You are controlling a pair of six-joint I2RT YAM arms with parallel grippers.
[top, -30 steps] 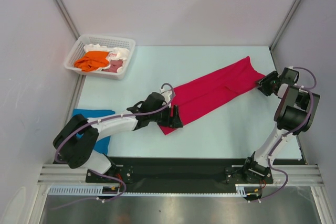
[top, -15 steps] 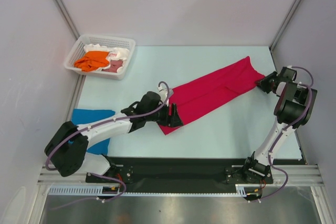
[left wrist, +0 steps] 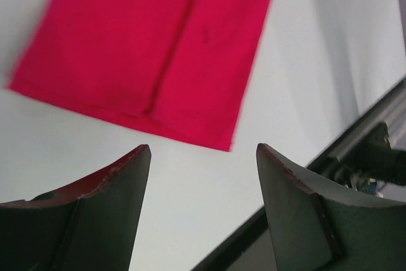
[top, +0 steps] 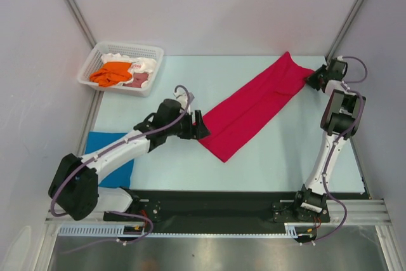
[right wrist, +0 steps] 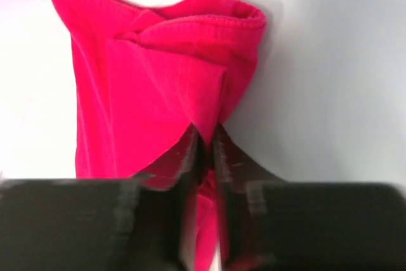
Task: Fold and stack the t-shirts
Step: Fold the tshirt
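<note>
A crimson-red t-shirt (top: 250, 109), folded into a long strip, lies diagonally across the table from the middle toward the far right corner. My right gripper (top: 312, 79) is shut on a fold at the shirt's far right end; the right wrist view shows the fingers (right wrist: 193, 150) pinching the red cloth (right wrist: 146, 74). My left gripper (top: 202, 125) stands open just left of the strip's near end, not touching it. In the left wrist view its fingers (left wrist: 95, 207) frame bare table below the shirt's hem (left wrist: 146, 49). A blue t-shirt (top: 120, 174) lies flat at the near left, partly under my left arm.
A white lattice basket (top: 132, 46) at the far left holds an orange shirt (top: 111, 73), a pink one (top: 139, 79) and a white one (top: 144, 63). Walls close in on both sides. The black base rail (left wrist: 355, 157) runs along the near edge.
My right gripper closed on the red shirt's end and pulled it toward the far edge; the strip turned, its near end swinging right. My left gripper moved up and left, now beside the shirt.
</note>
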